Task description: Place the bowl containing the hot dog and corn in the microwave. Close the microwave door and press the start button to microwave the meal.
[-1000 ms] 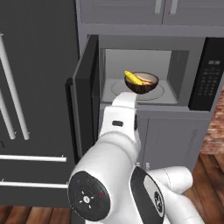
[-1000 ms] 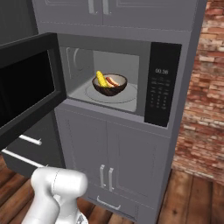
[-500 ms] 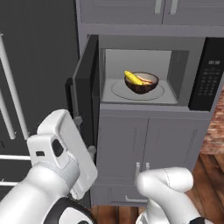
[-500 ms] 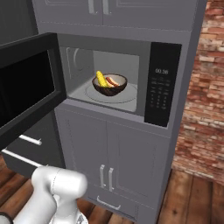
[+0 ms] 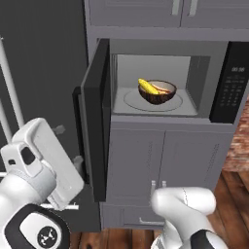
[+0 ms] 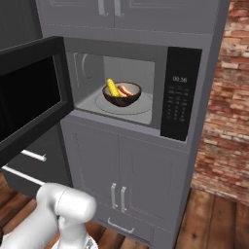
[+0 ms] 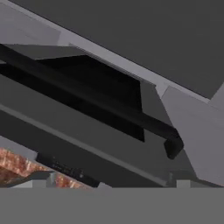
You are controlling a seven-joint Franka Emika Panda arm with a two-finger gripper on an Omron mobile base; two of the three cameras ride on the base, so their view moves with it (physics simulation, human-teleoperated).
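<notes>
One step of the job looks finished: the bowl [image 5: 157,92] sits on the round turntable [image 6: 124,103] inside the microwave [image 5: 160,82], with the corn [image 6: 113,88] and the hot dog [image 6: 126,90] lying in it. What remains first, as I judge it, is shutting the door [image 5: 95,121], which stands swung wide to the left of the opening.

The tool's tips are visible in the hand view; its jaws stand fully apart and nothing is held. The hand view looks along the tool at the door's outer face, with the black bar handle [image 7: 87,100] crossing ahead of it.

To do this well, the tool should come to the outer face of the door, near the handle edge and far from the hinge, where a push turns it most easily. It should press flat and follow the door's arc rather than drive straight. The bowl sits well back from the opening, so the door should clear it. The keypad [image 6: 178,97] lies beyond the opening on the right, for afterwards.
</notes>
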